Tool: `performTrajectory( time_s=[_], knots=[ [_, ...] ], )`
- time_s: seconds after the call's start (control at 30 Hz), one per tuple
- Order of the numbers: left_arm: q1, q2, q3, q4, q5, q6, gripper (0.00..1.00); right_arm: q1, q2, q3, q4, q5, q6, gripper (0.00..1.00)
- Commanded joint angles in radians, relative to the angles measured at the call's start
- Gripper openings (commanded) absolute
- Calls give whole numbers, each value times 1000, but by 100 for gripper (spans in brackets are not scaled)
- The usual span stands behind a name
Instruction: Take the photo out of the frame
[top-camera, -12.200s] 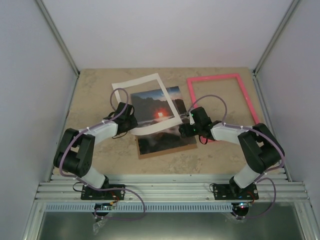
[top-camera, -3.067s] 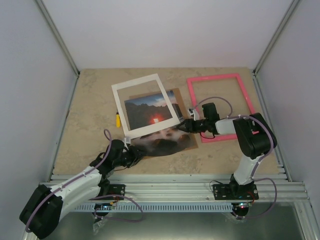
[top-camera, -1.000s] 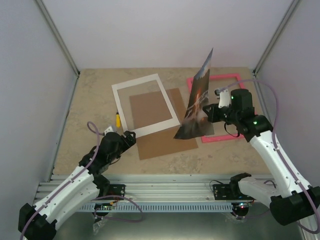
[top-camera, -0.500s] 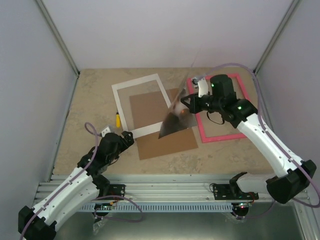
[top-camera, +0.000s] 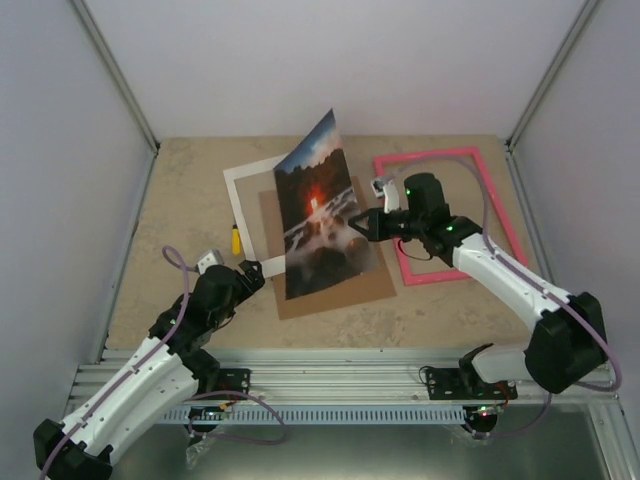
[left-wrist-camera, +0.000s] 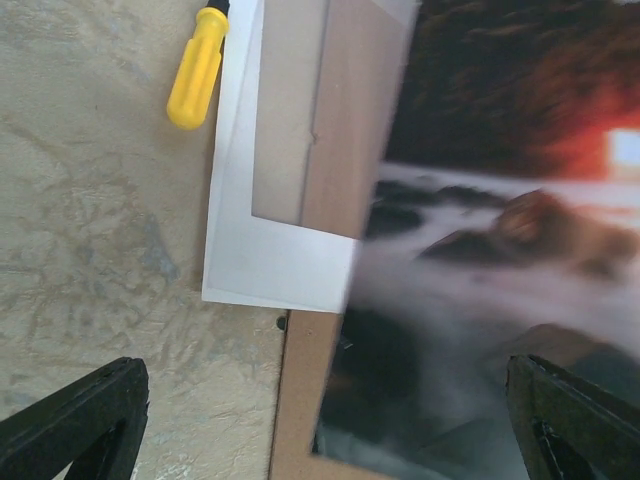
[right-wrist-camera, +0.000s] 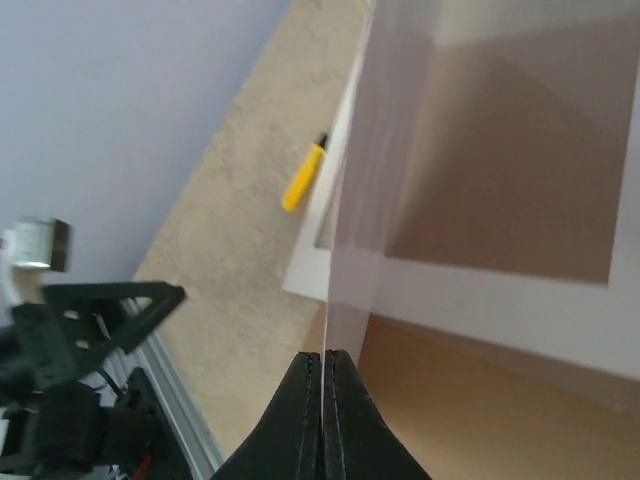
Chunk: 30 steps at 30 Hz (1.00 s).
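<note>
Above the middle of the table (top-camera: 175, 210), the photo (top-camera: 315, 210) is held up at a tilt, its right edge pinched between the closed jaws of the right gripper (top-camera: 362, 225), over the brown backing board (top-camera: 335, 297) and white mat (top-camera: 250, 167). Right of them the pink frame (top-camera: 430, 154) lies flat. Near-left, the left gripper (top-camera: 252, 270) hangs with jaws wide apart, holding nothing, near a yellow screwdriver (top-camera: 236, 238).

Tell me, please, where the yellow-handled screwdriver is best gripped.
Probably grip the yellow-handled screwdriver across its handle, coming straight down: it lies flat on the beige table, so only its rounded sides offer purchase. The white card mat border lies close beside it.
</note>
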Motion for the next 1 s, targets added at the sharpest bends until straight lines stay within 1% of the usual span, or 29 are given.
performTrajectory(
  time_s=[0.0,0.17,0.3,0.63,0.87,0.97],
  knots=[
    [-3,-6,22,-11,-13,8,99,-30,64,-139,177,-83,76,1],
    [-3,-8,21,-9,-9,7,99,-70,144,-293,329,-106,114,0],
    [-4,-6,23,-8,-6,6,99,-100,190,-350,371,-71,96,0],
    [-4,-6,25,-11,-7,1,99,-146,241,-387,402,-36,95,0],
    [-3,-6,27,-10,-7,3,99,-160,269,-394,385,-28,78,1],
    [-3,-6,27,-9,-6,2,99,-168,280,-394,373,-29,64,5]
  ],
)
